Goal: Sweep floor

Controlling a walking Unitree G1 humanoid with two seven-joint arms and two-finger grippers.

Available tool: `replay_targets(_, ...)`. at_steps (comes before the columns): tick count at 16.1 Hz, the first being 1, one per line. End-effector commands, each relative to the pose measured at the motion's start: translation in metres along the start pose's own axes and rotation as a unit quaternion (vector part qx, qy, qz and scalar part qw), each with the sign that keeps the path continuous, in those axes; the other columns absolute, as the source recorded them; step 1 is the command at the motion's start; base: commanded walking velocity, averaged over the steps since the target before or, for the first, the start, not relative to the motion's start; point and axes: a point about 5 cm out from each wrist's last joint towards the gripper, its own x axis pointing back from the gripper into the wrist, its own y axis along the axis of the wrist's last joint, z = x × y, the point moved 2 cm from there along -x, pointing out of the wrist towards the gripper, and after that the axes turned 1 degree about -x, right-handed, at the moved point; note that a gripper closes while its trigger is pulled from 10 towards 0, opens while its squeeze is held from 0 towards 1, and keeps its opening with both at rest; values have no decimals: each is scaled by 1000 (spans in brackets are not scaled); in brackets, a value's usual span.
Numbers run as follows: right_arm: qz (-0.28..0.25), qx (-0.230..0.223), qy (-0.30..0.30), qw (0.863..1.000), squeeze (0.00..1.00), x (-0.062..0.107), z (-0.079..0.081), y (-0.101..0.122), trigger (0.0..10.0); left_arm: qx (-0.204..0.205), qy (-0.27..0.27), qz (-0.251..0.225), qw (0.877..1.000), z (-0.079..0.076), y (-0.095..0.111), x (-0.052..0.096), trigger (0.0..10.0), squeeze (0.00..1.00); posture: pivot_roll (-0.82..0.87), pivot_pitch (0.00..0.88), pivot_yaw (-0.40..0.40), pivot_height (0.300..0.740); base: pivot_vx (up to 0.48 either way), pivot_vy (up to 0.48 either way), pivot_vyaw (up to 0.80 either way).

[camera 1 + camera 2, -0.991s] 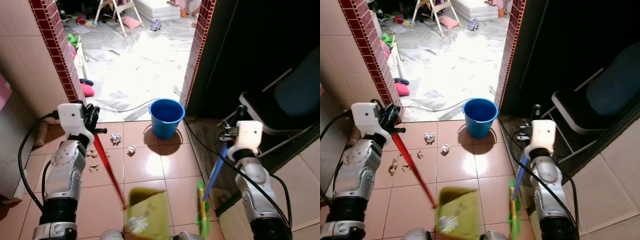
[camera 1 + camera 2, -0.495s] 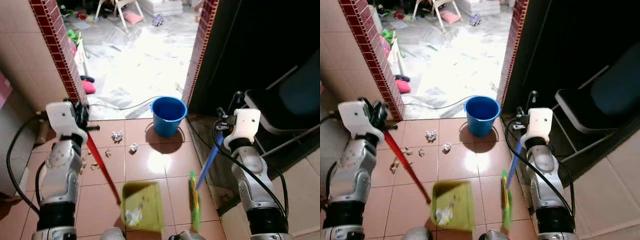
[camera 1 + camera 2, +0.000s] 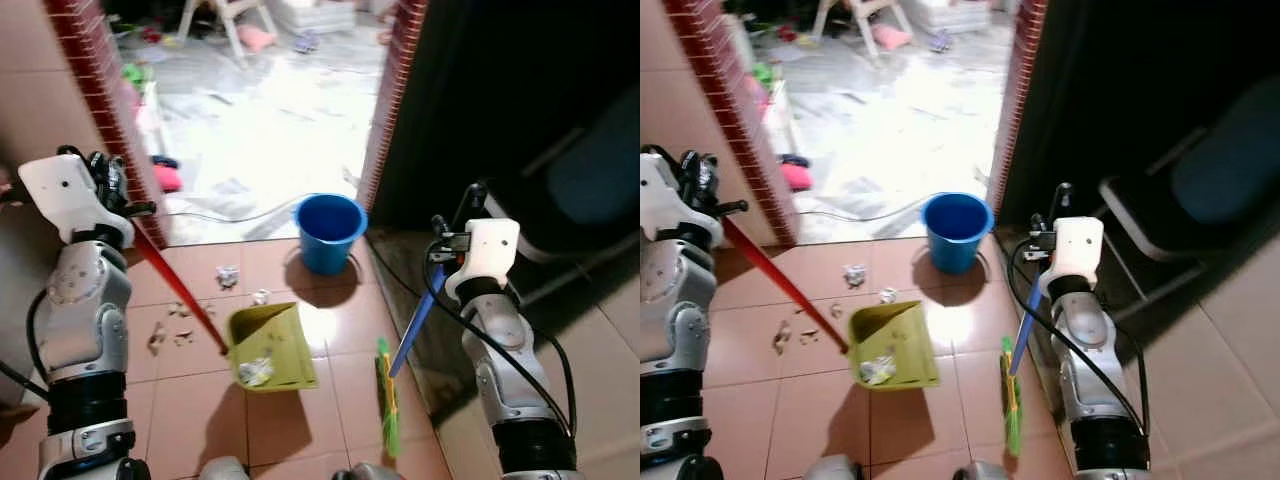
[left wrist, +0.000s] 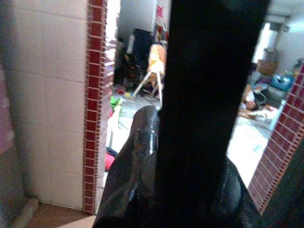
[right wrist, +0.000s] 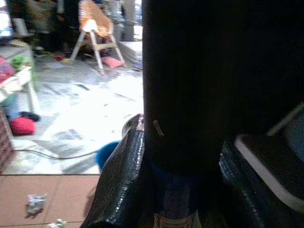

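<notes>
**Dustpan and broom held over the tiled floor**

Terracotta floor tiles (image 3: 290, 420) run up to a brick-edged doorway, with a bright, cluttered room beyond.

From my head cameras: my left gripper (image 3: 105, 185) is raised near the brick pillar (image 3: 95, 110), its fingers pressed around the red handle (image 3: 180, 290) of the yellow-green dustpan (image 3: 268, 345). The dustpan sits low over the tiles with crumpled paper (image 3: 255, 370) inside it. More paper scraps (image 3: 228, 276) lie on the tiles beyond and to the left of the dustpan, left of the blue bucket (image 3: 330, 232) at the doorway. My right gripper (image 3: 452, 245) clamps the blue handle (image 3: 415, 325) of the broom, whose green head (image 3: 387, 410) rests on the floor just right of the dustpan. A dark chair (image 3: 1185, 215) stands to my right.

Left wrist camera: my black fingers (image 4: 137, 180) close on a dark shaft, with the brick pillar ahead.

Right wrist camera: my fingers (image 5: 118, 185) pinch the blue broom handle (image 5: 173, 204); the bucket (image 5: 107, 152) shows beyond.
</notes>
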Motion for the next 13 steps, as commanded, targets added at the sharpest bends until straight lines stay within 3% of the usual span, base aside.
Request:
replay_targets(1, -27, 20, -10, 999, 0, -9, -8, 14, 10000, 24, -12, -42, 999, -11, 23, -10, 10000, 0, -29, 0, -25, 740, 0, 0, -800)
replay_targets(4, -27, 19, -15, 999, 0, -13, -12, 15, 10000, 36, -8, -57, 998, -13, 33, -15, 10000, 0, -31, 0, -24, 740, 0, 0, -800)
replay_targets(8, -19, 20, 1, 1000, 0, -9, -5, 11, 10000, 41, 15, -87, 995, -8, 53, -26, 10000, 0, -32, 0, -25, 740, 0, 0, 0)
replay_targets(13, -22, 20, 10, 1000, 0, -13, -2, 10, 10000, 41, 9, -108, 993, -11, 69, -37, 10000, 0, -28, 0, -25, 740, 293, 0, 0)
